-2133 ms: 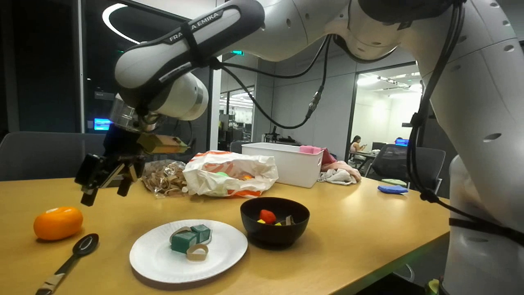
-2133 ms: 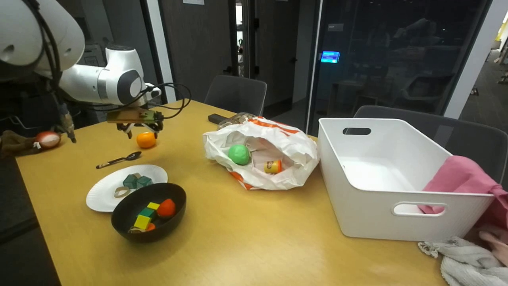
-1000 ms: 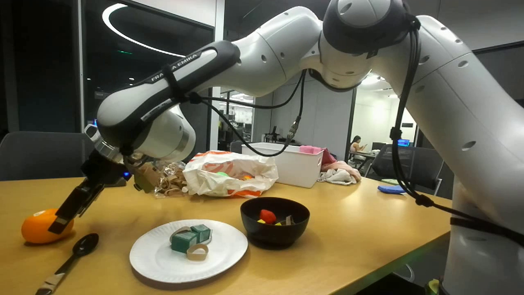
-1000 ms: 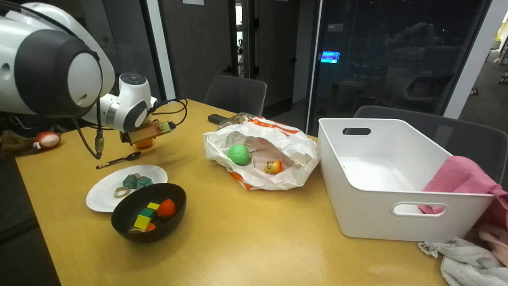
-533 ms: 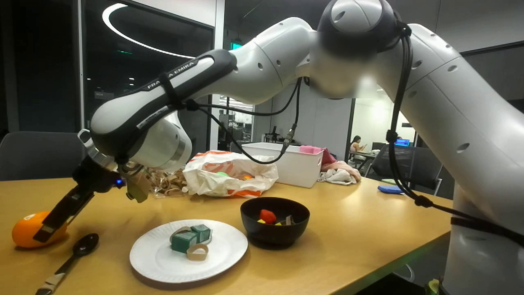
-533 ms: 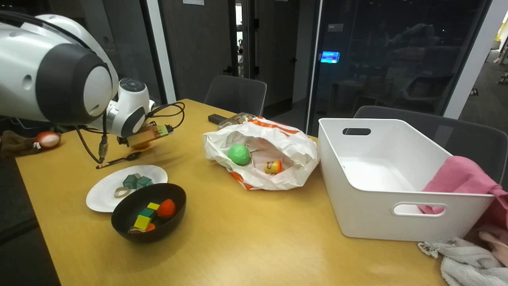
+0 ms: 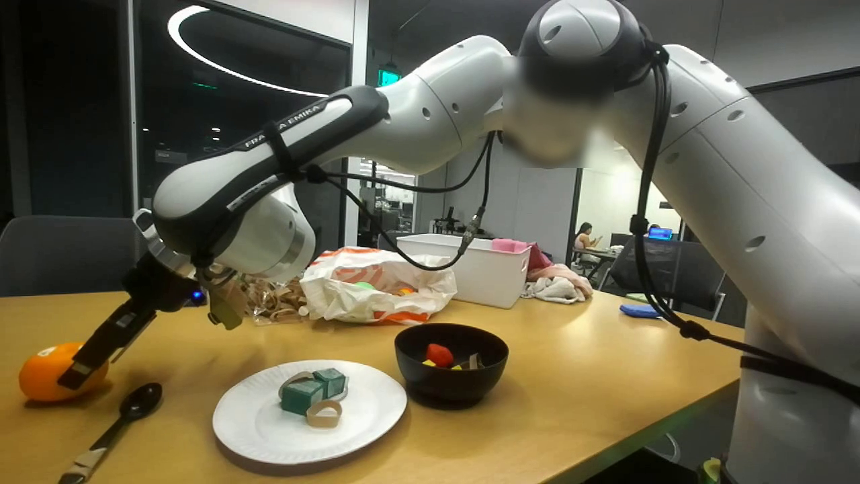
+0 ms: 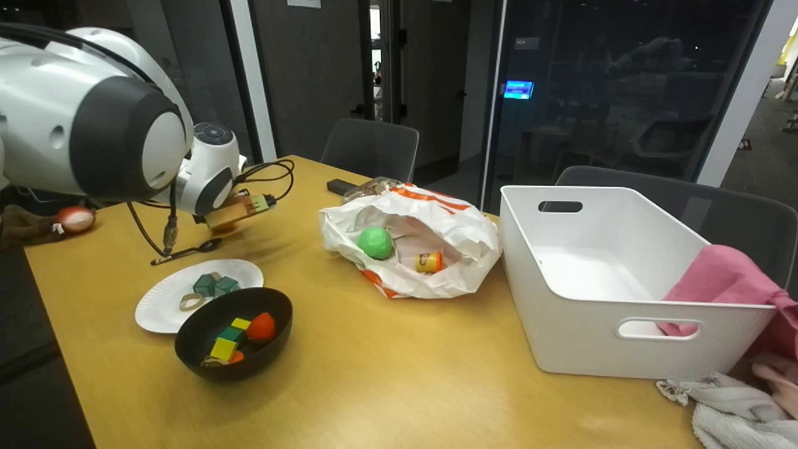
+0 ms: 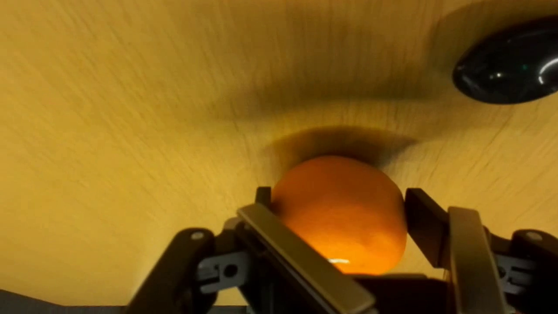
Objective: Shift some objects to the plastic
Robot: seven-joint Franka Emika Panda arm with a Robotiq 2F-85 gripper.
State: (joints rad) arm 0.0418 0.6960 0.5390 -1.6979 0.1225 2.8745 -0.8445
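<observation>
An orange fruit [image 7: 47, 373] is at the table's far left in an exterior view and fills the middle of the wrist view [image 9: 344, 209]. My gripper [image 9: 338, 205] is around it, with one black fingertip [image 9: 420, 218] pressed on each side. The gripper [image 7: 75, 376] is tilted down and looks shut on the fruit, at table height or just above. A white plastic bag with orange print [image 7: 319, 286] lies open, also in an exterior view [image 8: 474, 249]. It holds a green ball [image 8: 375, 242] and a small yellow tub [image 8: 428, 262]. The arm largely hides the fruit there.
A black spoon [image 7: 140, 402] lies beside the fruit. A white plate [image 7: 248, 417] with green blocks and a black bowl [image 7: 450, 386] stand closer to the robot base. A white box [image 8: 580, 343] stands beside the bag. A clear bag of rubber bands [image 7: 275, 296] lies behind.
My gripper came down onto the orange fruit and closed around it. The fruit shifted left in an exterior view, and in the last half second both rose very slightly.
</observation>
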